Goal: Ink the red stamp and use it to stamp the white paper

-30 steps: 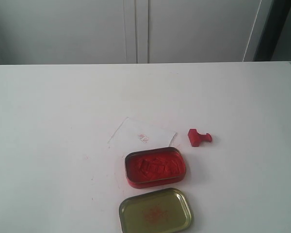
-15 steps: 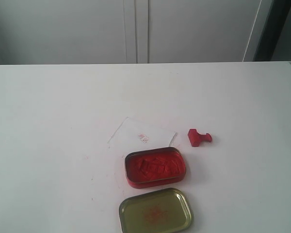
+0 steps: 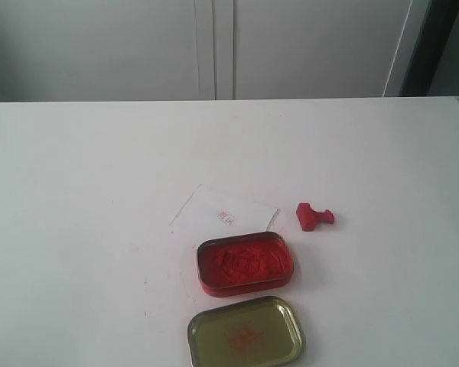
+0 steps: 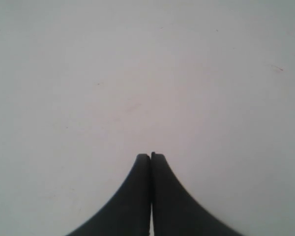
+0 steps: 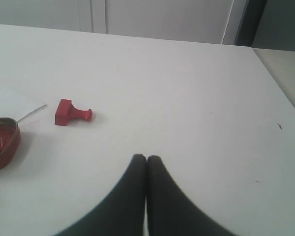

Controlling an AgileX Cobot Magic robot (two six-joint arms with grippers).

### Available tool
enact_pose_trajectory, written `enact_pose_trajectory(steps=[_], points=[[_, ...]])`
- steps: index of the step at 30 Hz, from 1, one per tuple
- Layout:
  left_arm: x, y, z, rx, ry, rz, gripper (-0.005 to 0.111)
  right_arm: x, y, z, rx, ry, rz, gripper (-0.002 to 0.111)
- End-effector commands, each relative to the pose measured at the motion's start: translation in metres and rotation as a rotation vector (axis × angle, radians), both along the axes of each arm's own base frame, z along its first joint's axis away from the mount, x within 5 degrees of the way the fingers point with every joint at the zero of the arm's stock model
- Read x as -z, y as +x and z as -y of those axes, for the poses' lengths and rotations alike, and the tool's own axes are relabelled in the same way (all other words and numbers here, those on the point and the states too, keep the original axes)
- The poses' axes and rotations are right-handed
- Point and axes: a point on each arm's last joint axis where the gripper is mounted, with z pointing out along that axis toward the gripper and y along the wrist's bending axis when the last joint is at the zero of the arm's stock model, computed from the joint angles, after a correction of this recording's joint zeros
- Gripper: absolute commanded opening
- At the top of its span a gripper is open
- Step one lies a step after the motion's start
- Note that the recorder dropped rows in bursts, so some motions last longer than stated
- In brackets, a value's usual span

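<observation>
On white table (image 3: pixel 76 191), mid-scene in exterior view: red stamp (image 3: pixel 314 215) lying on its side, square base toward white paper (image 3: pixel 222 210), knob pointing away from it. Just beside paper's right corner, not touching. Paper flat, small faint red print on it, near edge running behind open tin (image 3: pixel 245 264) of red ink paste. Gold lid (image 3: pixel 245 332) inside-up just in front of tin, contact unclear.

Left gripper (image 4: pixel 151 156): fingers pressed together, nothing between, over bare tabletop. Right gripper (image 5: pixel 146 158): fingers pressed together too, empty, low over table. In right wrist view, stamp well ahead of the tips and off to one side, tin corner and paper at frame edge.
</observation>
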Motion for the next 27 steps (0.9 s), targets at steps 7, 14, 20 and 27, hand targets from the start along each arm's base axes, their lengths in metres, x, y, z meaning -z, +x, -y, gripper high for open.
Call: enact_pose_trajectory(steps=[7, 14, 20, 27], points=[[0.0043, -0.0008, 0.0000, 0.000, 0.000, -0.023, 0.000, -0.0007, 0.0002, -0.0003, -0.003, 0.005, 0.018, 0.000], [0.0043, -0.0008, 0.0000, 0.000, 0.000, -0.023, 0.000, -0.0007, 0.0002, -0.0003, -0.003, 0.005, 0.018, 0.000], [0.0043, -0.0008, 0.0000, 0.000, 0.000, -0.023, 0.000, -0.0007, 0.0002, -0.0003, -0.002, 0.010, 0.018, 0.000], [0.0043, -0.0008, 0.0000, 0.000, 0.000, -0.023, 0.000, -0.0007, 0.0002, -0.0003, 0.004, 0.031, 0.017, 0.000]])
